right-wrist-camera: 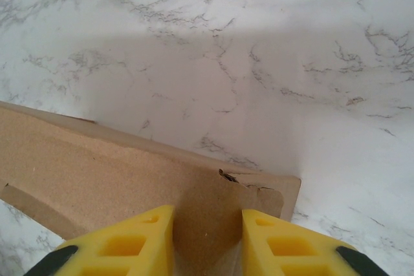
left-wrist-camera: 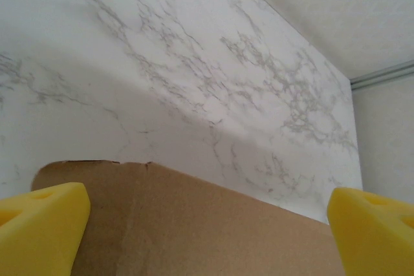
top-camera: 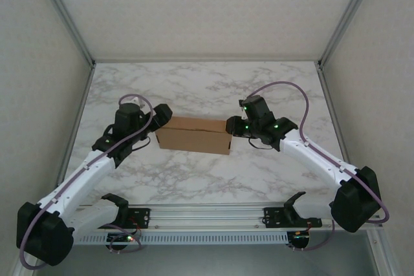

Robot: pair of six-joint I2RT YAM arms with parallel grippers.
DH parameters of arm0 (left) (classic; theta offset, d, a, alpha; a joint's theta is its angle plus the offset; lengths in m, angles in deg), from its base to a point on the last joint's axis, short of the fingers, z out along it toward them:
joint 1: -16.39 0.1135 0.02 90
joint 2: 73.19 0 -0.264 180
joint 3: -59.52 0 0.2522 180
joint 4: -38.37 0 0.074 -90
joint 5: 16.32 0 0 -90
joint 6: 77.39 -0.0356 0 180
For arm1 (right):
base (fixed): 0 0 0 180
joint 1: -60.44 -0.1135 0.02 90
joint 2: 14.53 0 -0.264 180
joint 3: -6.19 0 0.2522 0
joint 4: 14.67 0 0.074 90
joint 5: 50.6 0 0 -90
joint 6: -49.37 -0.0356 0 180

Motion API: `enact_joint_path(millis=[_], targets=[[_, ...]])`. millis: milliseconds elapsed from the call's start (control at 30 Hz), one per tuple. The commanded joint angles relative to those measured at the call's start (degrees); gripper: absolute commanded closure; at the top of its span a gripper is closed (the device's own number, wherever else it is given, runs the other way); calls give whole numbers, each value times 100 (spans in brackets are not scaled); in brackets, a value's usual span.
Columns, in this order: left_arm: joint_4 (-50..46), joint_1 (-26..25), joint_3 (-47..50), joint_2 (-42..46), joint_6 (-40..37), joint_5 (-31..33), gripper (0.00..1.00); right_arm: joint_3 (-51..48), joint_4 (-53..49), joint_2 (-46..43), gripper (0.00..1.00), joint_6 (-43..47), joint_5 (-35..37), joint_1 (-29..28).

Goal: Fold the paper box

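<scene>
The paper box [top-camera: 194, 135] is sitting near the middle of the marble table [top-camera: 194, 82]. It is looking like a compact brown rectangular block, with its long side running left to right between the two arms.

The right hand [top-camera: 231, 125] is grasping the box's right end. In the right wrist view its yellow fingers [right-wrist-camera: 132, 244] are clamping either side of a cardboard panel, just beside a small tear [right-wrist-camera: 239, 179] at the corner. The left hand [top-camera: 160, 117] is hanging released at the left end with its fingers spread wide. The cardboard edge is lying between them, though I cannot tell whether they are touching it.

The step in hand seems to be pressing or tucking the end panels so the box is holding its shape. To do it well, the right hand should be gripping only firmly enough to steer the panel, because the torn corner is likely weak and could rip further. The left hand should be bracing the opposite end, since light cardboard is likely to slide on smooth marble. Any push should be following the crease squarely, not twisting the box.
</scene>
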Motion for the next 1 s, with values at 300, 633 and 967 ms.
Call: enact_joint_path(millis=[300, 633, 967], targets=[[764, 54, 660, 257, 578, -705, 7, -354, -715, 129, 70, 33, 93, -115], [-412, 76, -52, 426, -168, 388, 3, 491, -1484, -95, 31, 918, 638, -113], [-1043, 86, -1068, 464, -1008, 1063, 0, 1411, -1955, -215, 19, 2356, 636, -129]])
